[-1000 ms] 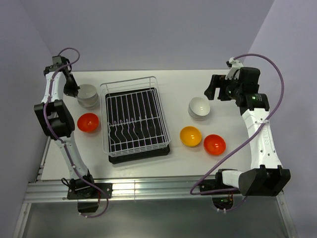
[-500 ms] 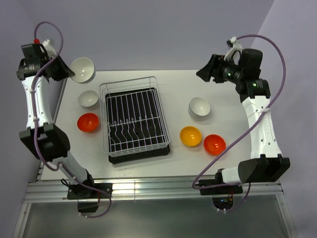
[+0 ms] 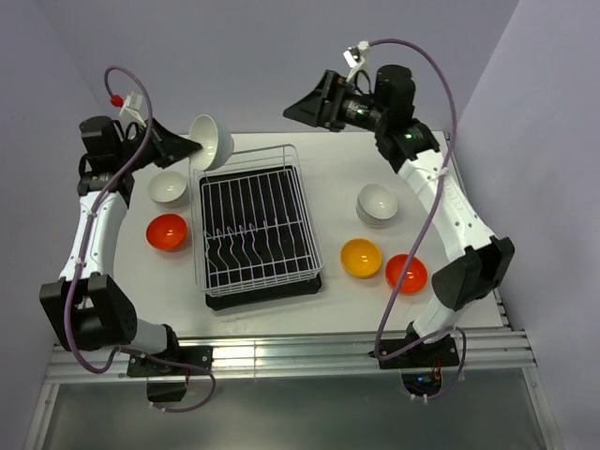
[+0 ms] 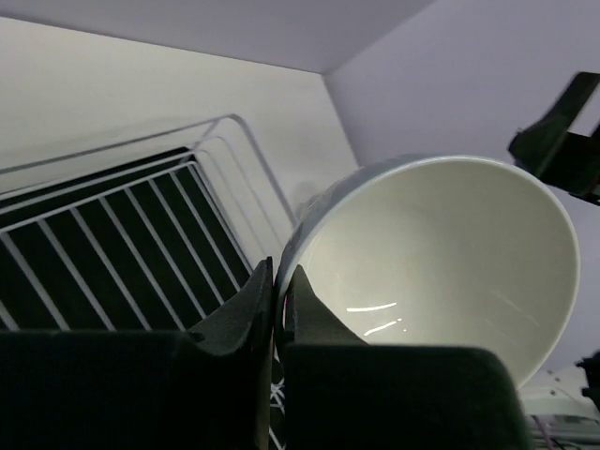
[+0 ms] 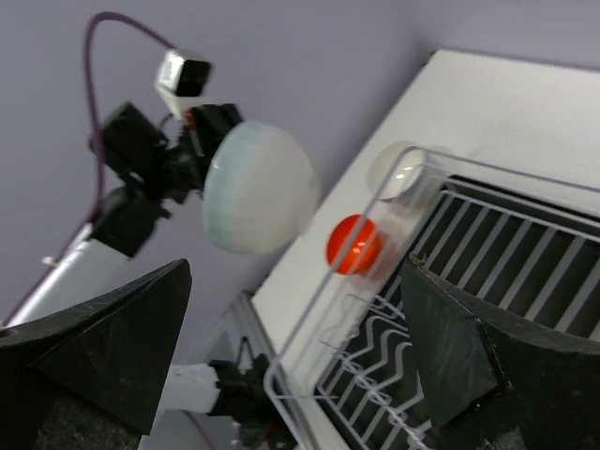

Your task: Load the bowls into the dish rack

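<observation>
- L gripper (image 3: pixel 190 141) clamped on rim of a white bowl (image 3: pixel 213 141); wrist cam shows one finger (image 4: pixel 246 323) outside the wall and the other inside, rim pinched between.
- Held bowl is off the table, tipped on its side, mouth facing left, hanging over the far-left corner of the dish rack (image 3: pixel 253 225). Can't tell if it touches the wire.
- R gripper (image 3: pixel 305 101) raised above the far edge of the table (image 3: pixel 328 169), pointing toward the L arm. Fingers (image 5: pixel 103 347) spread wide, nothing between them.
- R wrist cam sees the held bowl's underside, w/ the L gripper behind it.
- Rack sits mid-table on a black drip tray (image 3: pixel 267 292).
- Left of rack: single white bowl (image 3: pixel 169 187) by the far corner, red-orange bowl (image 3: pixel 167 232) just nearer than it, both upright on table.
- Right of rack: white bowl stack (image 3: pixel 377 204), yellow-orange bowl (image 3: pixel 360 257) nearer, second red-orange bowl (image 3: pixel 406 273) just beside the yellow one. All on table.
</observation>
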